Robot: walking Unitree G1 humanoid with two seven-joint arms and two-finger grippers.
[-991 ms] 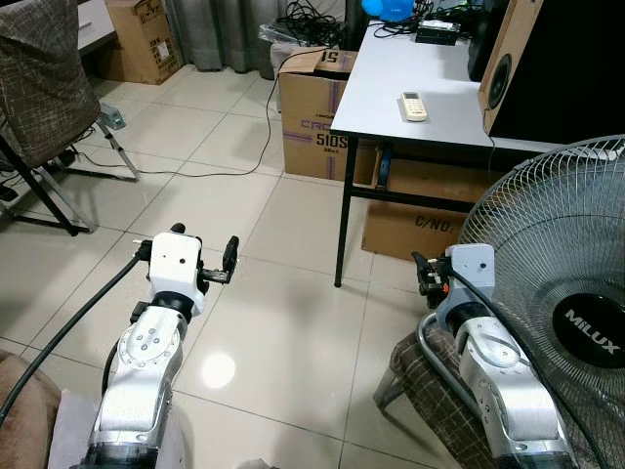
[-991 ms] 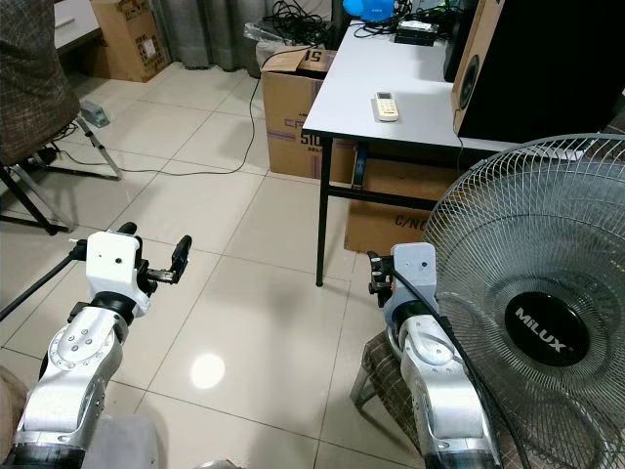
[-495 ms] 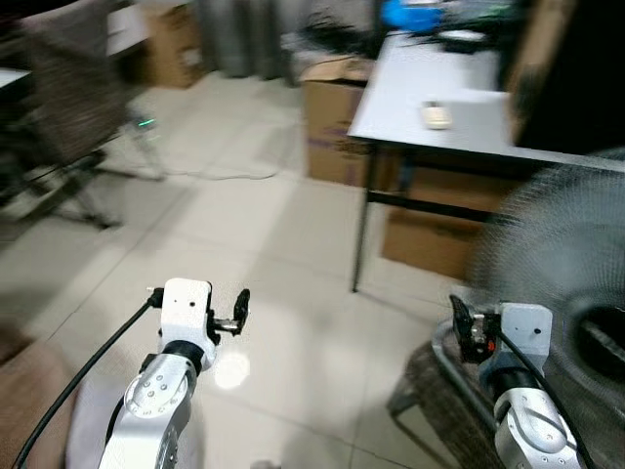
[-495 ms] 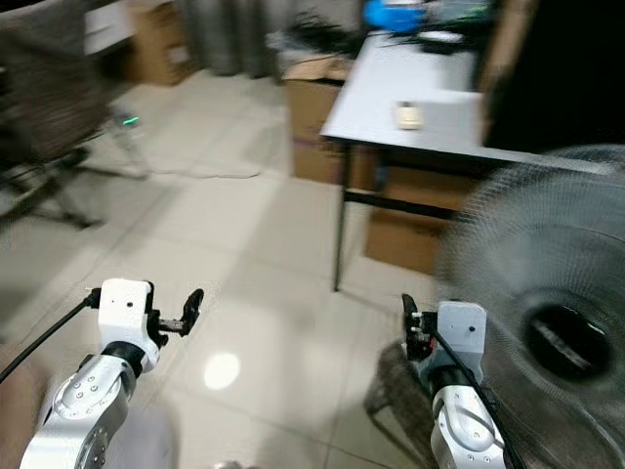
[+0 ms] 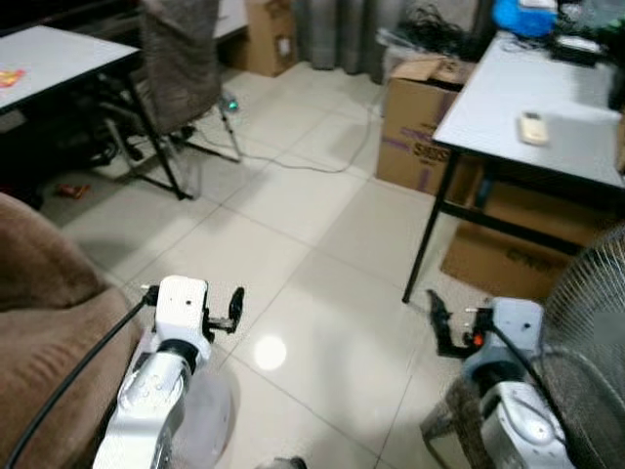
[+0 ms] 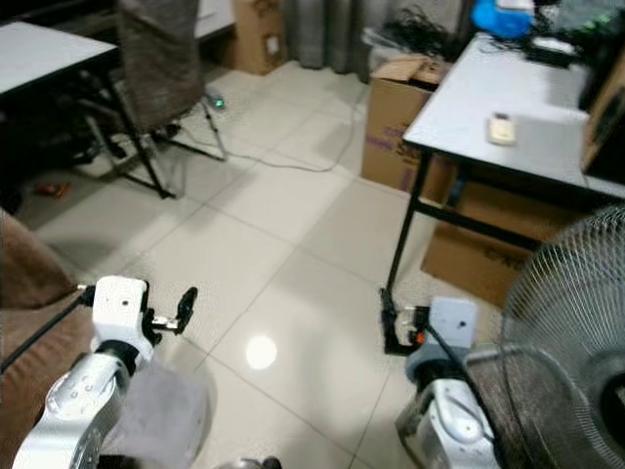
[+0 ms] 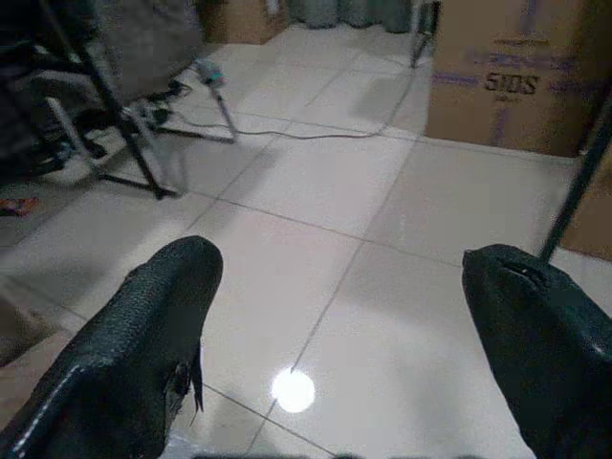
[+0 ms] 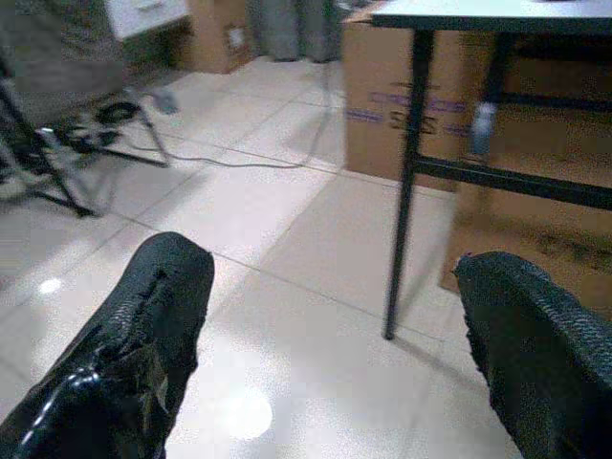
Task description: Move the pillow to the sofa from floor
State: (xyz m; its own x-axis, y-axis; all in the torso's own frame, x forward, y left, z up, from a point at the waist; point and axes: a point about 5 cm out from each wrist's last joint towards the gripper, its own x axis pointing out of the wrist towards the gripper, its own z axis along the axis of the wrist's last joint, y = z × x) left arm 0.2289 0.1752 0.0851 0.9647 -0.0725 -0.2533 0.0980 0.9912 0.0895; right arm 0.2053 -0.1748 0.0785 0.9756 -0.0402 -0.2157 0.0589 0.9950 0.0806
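Compared with one second ago, the head camera has swung toward the robot's left: the grey-topped counter [image 5: 527, 117] with black legs now sits at 2 o'clock, and a brown upholstered sofa arm [image 5: 44, 322] has entered at 9 o'clock. A second white-topped counter [image 5: 59, 54] appears at 10 o'clock, beside a brown fabric chair on a black folding frame [image 5: 181, 59]. The things themselves have not shifted; the view has.

The left tool [image 5: 232, 308] is held forward at 7 o'clock above the pale tiled floor [image 5: 293, 244], its two black fingers [image 7: 158, 344] spread wide with nothing between them. The right tool [image 5: 439, 322] is raised at 4 o'clock, fingers [image 8: 143, 335] likewise spread apart and empty.

A brown cardboard box [image 5: 420, 127] stands on the floor at 1 o'clock against the counter's near leg; a second box [image 5: 508, 259] lies under the counter. A white remote control [image 5: 532, 127] rests on the counter top. A round wire-caged fan [image 6: 557, 371] stands at 4 o'clock, just beside the right arm. A grey, blurred cloth shape [image 6: 161, 415] lies under the left arm; whether it is the pillow cannot be told.
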